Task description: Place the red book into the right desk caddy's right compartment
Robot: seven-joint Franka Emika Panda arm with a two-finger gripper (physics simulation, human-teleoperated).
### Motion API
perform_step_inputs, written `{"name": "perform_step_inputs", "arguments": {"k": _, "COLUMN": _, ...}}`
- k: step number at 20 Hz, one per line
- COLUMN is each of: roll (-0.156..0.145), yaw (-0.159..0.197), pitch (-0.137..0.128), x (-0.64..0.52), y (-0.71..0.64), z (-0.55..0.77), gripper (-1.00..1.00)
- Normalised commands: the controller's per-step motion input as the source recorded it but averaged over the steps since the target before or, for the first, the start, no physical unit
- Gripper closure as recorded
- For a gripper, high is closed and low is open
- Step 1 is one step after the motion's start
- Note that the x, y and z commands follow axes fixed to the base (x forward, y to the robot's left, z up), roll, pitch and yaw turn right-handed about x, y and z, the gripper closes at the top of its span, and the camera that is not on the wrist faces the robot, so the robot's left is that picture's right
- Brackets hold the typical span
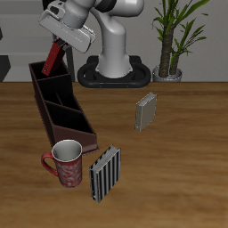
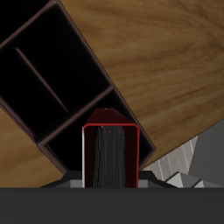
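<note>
My gripper (image 1: 62, 44) is shut on the red book (image 1: 53, 59) and holds it tilted above the far back end of the right desk caddy (image 1: 43, 105), a long maroon-brown tray running from the back toward the table's front edge. In the wrist view the red book (image 2: 109, 157) hangs upright between my fingers, its dark page edges facing the camera. Its lower edge is over the caddy's (image 2: 122, 101) end compartment (image 2: 66, 140), clear of the walls. That end section (image 1: 49, 78) lies under the book in the exterior view.
A red patterned mug (image 1: 67, 163) stands by the caddy's near end. A black-and-white striped book (image 1: 105, 173) stands beside it. A grey book (image 1: 146, 111) stands mid-table. The robot base (image 1: 114, 62) and a potted plant (image 1: 171, 44) are at the back.
</note>
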Motion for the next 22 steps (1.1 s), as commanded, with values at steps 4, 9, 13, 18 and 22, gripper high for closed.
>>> {"name": "perform_step_inputs", "arguments": {"k": 4, "roll": -0.072, "yaw": -0.032, "pitch": 0.070, "x": 0.06, "y": -0.17, "z": -0.20, "gripper": 1.00}}
{"name": "perform_step_inputs", "arguments": {"k": 9, "roll": -0.085, "yaw": -0.064, "pitch": 0.127, "x": 0.02, "y": -0.24, "z": -0.36, "gripper": 1.00}}
{"name": "perform_step_inputs", "arguments": {"k": 13, "roll": -0.022, "yaw": -0.021, "pitch": 0.046, "x": 0.01, "y": -0.05, "z": -0.15, "gripper": 1.00}}
{"name": "perform_step_inputs", "arguments": {"k": 18, "roll": -0.010, "yaw": -0.006, "pitch": 0.015, "x": -0.04, "y": 0.06, "z": -0.07, "gripper": -1.00}}
{"name": "perform_step_inputs", "arguments": {"k": 22, "roll": -0.019, "yaw": -0.026, "pitch": 0.022, "x": -0.02, "y": -0.06, "z": -0.08, "gripper": -1.00}}
